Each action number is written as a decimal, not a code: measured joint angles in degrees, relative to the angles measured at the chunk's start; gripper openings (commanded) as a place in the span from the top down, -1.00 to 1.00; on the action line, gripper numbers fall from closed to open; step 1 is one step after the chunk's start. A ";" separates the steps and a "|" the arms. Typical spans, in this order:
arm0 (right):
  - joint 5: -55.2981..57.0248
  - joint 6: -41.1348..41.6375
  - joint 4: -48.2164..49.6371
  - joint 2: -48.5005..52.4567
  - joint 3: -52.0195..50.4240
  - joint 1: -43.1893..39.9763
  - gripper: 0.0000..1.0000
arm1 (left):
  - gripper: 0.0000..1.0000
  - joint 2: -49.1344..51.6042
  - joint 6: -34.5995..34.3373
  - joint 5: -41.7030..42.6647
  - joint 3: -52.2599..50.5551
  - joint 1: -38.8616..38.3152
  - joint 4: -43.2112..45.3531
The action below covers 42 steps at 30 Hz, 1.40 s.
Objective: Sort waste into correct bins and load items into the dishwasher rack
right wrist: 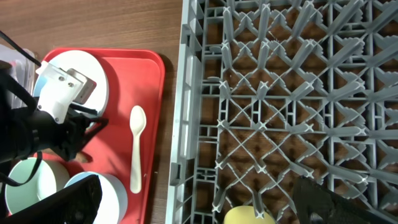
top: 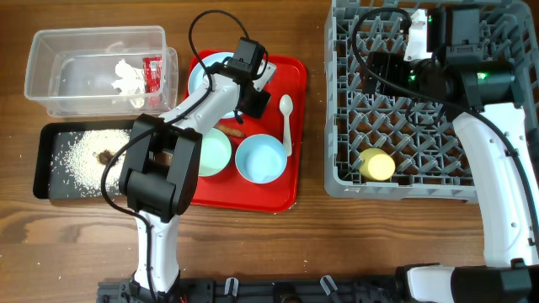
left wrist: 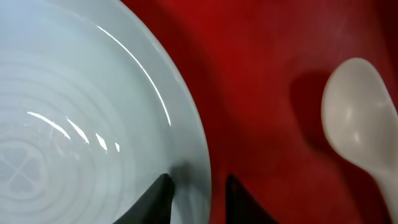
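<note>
The pale blue plate [top: 205,74] lies at the back of the red tray [top: 292,76]. My left gripper [top: 250,94] is closing and astride the plate's rim [left wrist: 186,124], with one finger over the plate and one over the tray [left wrist: 273,56]. The white spoon [top: 287,123] [left wrist: 360,118] lies to its right. Two bowls [top: 212,154] [top: 260,159] and the orange-brown stick [top: 232,132] are on the tray. My right gripper [right wrist: 202,208] is open and empty above the grey rack [top: 421,183], where the yellow cup [top: 376,165] [right wrist: 247,216] lies.
The clear tub [top: 50,50] at the back left holds tissue [top: 126,77] and the red-and-white wrapper [top: 152,74]. The black tray [top: 46,181] in front of it holds rice [top: 82,156] and a brown lump [top: 104,156]. Bare wood separates the red tray from the rack.
</note>
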 measured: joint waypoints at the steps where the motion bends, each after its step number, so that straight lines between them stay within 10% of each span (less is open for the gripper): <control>1: 0.00 0.00 -0.04 0.13 0.00 0.00 -1.00 | 0.51 0.00 0.02 -0.02 0.00 0.00 0.11; 11: 0.00 0.00 -0.09 0.52 0.00 0.00 -0.99 | 0.91 0.22 -0.70 -0.37 0.00 0.00 0.33; 27: 0.00 0.00 -0.24 0.52 0.00 0.00 -1.00 | 0.92 -2.40 -14.69 -0.59 5.49 0.00 -2.64; 42: 0.00 0.00 -0.24 0.52 0.00 0.00 -1.00 | 0.92 -25.35 -23.74 3.93 6.12 6.51 -4.57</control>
